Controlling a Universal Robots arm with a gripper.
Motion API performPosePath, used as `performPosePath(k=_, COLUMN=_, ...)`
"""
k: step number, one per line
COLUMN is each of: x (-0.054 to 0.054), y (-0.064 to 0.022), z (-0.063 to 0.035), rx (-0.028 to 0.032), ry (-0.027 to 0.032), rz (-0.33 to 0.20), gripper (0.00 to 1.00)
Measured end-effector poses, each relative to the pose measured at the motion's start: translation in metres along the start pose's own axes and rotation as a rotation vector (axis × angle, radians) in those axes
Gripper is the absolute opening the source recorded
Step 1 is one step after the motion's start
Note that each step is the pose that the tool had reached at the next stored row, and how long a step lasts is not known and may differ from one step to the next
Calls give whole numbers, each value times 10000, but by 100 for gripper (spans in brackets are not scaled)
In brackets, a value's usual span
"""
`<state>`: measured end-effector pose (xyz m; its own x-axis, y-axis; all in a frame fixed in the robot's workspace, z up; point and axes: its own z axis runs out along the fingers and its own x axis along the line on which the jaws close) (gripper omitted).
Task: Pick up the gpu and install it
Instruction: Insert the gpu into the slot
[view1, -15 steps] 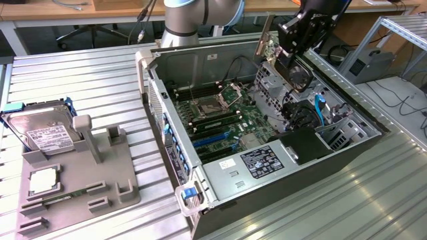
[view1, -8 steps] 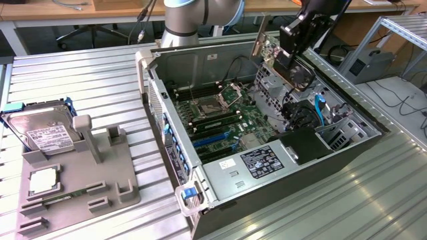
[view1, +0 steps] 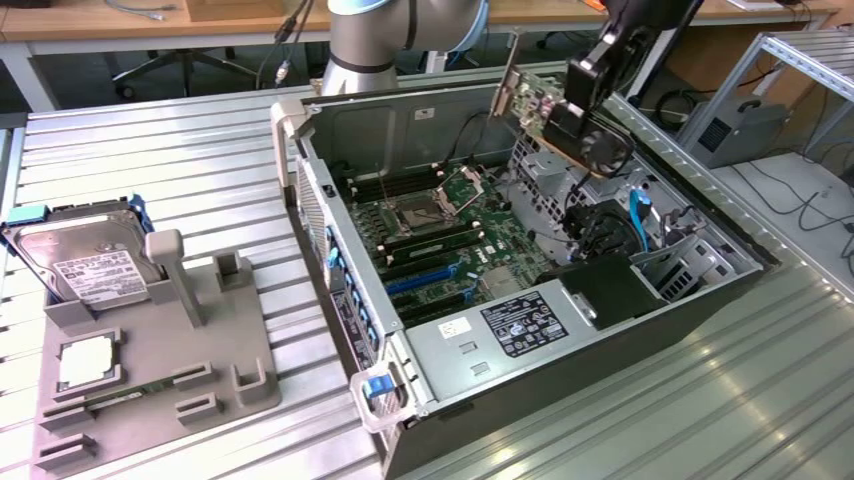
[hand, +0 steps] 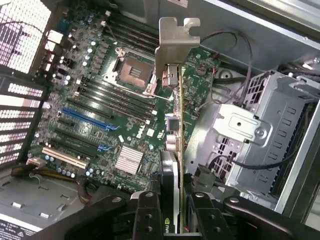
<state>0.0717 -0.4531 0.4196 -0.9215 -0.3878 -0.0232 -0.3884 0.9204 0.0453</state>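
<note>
Spread across the ribbed metal table (view1: 174, 140): open computer case (view1: 360, 130) at centre, motherboard (view1: 441, 230) exposed inside. Well apart at the exterior view's left, gray fixture (view1: 174, 370) carrying a hard drive (view1: 87, 260). Hanging over the case's far right corner, gripper (view1: 577, 125), fingers (hand: 147, 215) clamped on the gpu (hand: 172, 130). Held on edge, raised above the motherboard, metal bracket (hand: 175, 45) pointing away from the gripper, near the drive cage (hand: 250, 135).
</note>
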Motion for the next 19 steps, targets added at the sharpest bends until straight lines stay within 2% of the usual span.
performPosePath(k=2, x=-1, y=3, z=1, rx=-14, ry=27, rz=-612, gripper=27)
performPosePath(k=11, x=-6, y=14, z=1, rx=-54, ry=105, rz=-2331, gripper=27)
performPosePath(k=14, x=-8, y=20, z=2, rx=-73, ry=143, rz=-3151, gripper=27)
performPosePath(k=19, x=-11, y=26, z=2, rx=-91, ry=180, rz=-3957, gripper=27)
